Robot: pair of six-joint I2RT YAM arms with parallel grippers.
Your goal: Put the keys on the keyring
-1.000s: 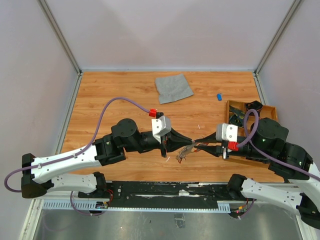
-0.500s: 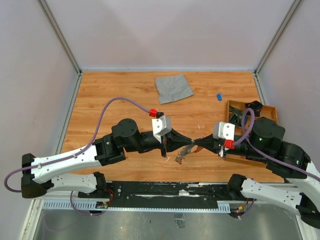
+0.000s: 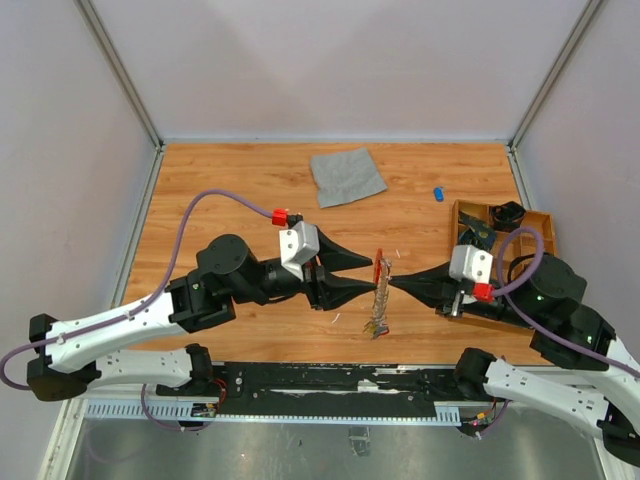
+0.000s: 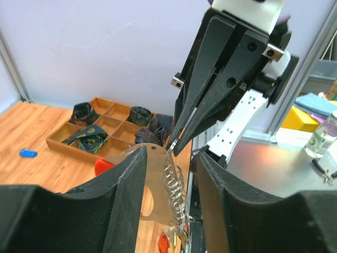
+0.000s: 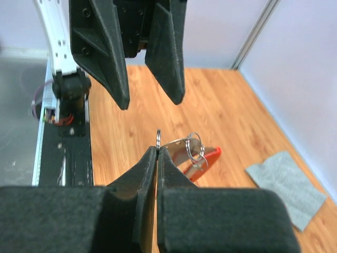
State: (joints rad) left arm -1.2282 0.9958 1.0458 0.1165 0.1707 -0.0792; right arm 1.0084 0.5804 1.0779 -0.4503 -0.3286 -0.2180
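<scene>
Right tool pinching red oval keyring, silvery coiled chain dangling

Pale lilac walls box in a wood-grain tabletop — grey metal posts at the corners.

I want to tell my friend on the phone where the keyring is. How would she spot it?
Find the wooden table, then its middle, where two black robot hands point at each other. The keyring is pinched at the tip of the right hand. It's the only dangly thing: a red clip with a silvery chain, unlike the flat grey cloth farther back.
</scene>
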